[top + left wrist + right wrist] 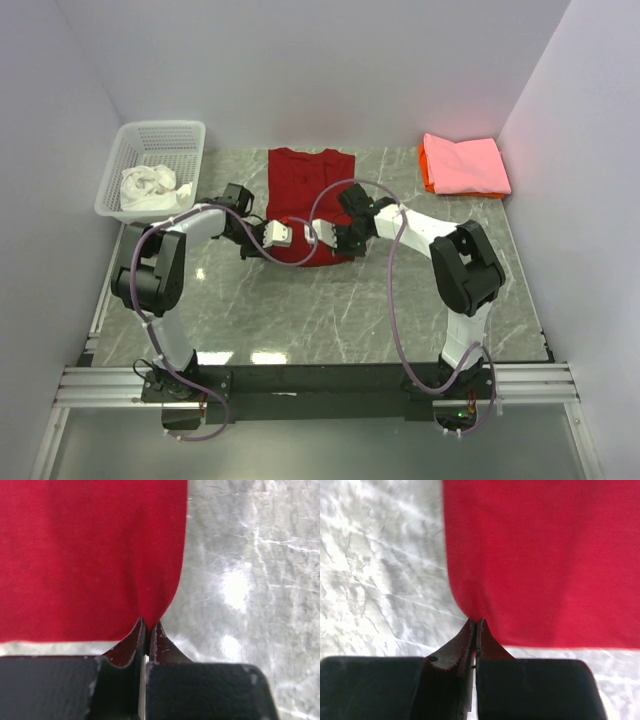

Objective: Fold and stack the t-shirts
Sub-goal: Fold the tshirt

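A deep red t-shirt point(308, 190) is shown spread flat on the grey marbled table point(330, 310), at the centre of the overhead frame. Its lower edge is met by both arms, reaching in from either side.

In the left wrist view, the left gripper point(148, 626) is seen at the bottom centre, its jaws pressed together on a rounded corner of the red cloth, which fills the upper left of that frame. In the right wrist view, the right gripper point(476, 622) is likewise seen clamped tight on a corner of the same shirt, with the cloth filling the upper right.

At the upper right of the overhead frame, a folded pink t-shirt point(465, 163) is laid on an orange t-shirt point(425, 172), of which only an edge is shown. At the upper left, a crumpled white t-shirt point(152, 188) is held in a white lattice basket point(160, 135).
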